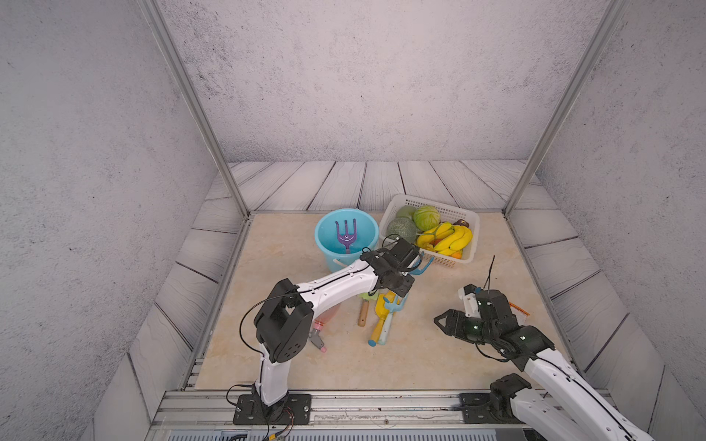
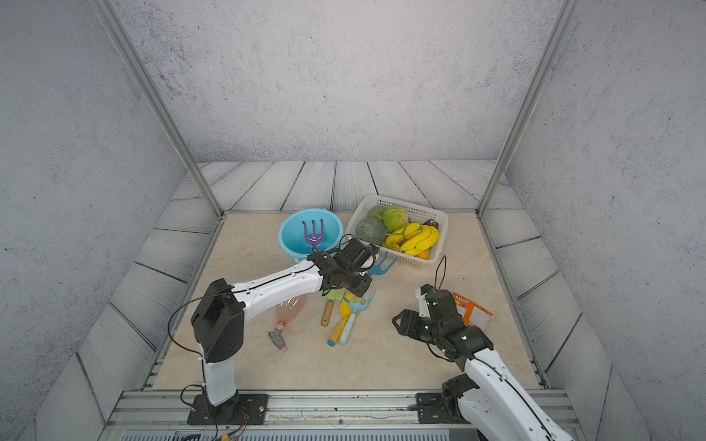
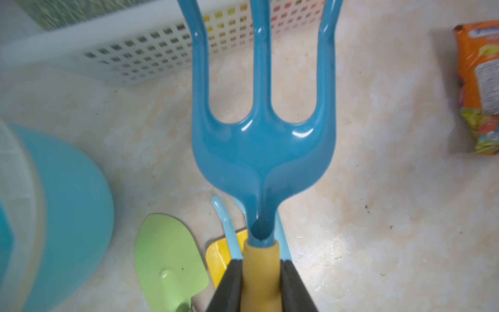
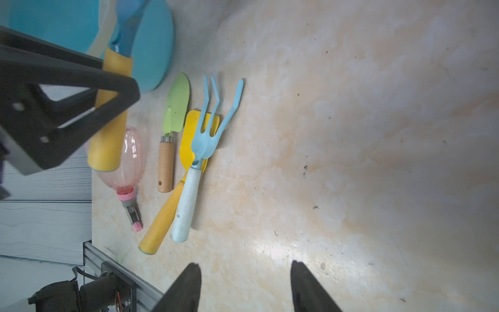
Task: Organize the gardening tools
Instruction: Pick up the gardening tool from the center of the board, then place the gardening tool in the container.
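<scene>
Holding the dark-blue three-tined fork (image 3: 263, 151), my left end effector (image 3: 261, 270) is clamped on its yellow handle, keeping it clear of the bench (image 4: 351, 135) close to the white basket (image 1: 431, 204). My right end effector (image 4: 244, 266) hangs over bare bench, jaws apart, nothing between them. Other stock: purple fork (image 1: 345, 233) inside the light-blue bucket (image 1: 327, 238). Green trowel (image 4: 178, 105), yellow trowel (image 4: 186, 146), light-blue rake (image 4: 202, 143) lying across that yellow trowel, and pink spray bottle (image 4: 133, 159) are grouped on the bench. Orange packet (image 3: 478, 86) lies beside my right arm, printing too blurred to read.
</scene>
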Controlling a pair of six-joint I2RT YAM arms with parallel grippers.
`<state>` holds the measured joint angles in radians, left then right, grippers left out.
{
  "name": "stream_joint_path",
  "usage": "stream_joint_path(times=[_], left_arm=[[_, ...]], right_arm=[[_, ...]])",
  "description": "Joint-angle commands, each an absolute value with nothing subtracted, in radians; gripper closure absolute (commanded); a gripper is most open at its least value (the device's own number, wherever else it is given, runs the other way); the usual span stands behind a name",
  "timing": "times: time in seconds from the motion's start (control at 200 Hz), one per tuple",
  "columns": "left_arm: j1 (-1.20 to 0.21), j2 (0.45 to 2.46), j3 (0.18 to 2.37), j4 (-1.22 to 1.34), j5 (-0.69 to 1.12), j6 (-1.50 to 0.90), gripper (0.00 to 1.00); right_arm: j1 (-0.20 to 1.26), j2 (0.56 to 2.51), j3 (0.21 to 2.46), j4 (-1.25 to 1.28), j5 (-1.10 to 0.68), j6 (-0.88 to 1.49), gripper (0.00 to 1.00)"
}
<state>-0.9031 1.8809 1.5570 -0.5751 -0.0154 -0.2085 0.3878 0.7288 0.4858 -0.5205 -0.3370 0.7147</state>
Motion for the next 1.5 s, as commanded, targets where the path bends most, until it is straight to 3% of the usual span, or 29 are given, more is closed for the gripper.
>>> stream_joint_path(times=[0.0, 0.33, 0.545, 0.796, 1.061, 1.496], left_arm=[[-0.886, 1.783, 1.522, -0.539, -0.040, -0.241, 1.00], [-0.798, 1.497, 1.381, -0.389, -0.109, -0.271, 1.00], [-0.684, 1.414, 1.336, -0.276, -0.155, -0.270, 1.00], [-0.564, 1.506, 1.372, -0.104, -0.156, -0.276, 1.00], [-0.534, 1.655, 1.354, 0.160, -0.177, -0.221, 1.00], [-0.493, 1.834, 1.363, 0.238, -0.167, -0.211, 1.00]], right_arm=[[0.390, 0.716, 0.519, -0.530, -0.321, 0.708, 0.41], [0.390, 0.793, 0.600, -0.474, -0.380, 0.680, 0.41], [0.392, 0.856, 0.632, -0.464, -0.432, 0.676, 0.41], [0.396, 0.852, 0.615, -0.453, -0.439, 0.681, 0.41], [0.395, 0.863, 0.607, -0.460, -0.437, 0.663, 0.41], [0.395, 0.942, 0.610, -0.431, -0.440, 0.636, 0.41]])
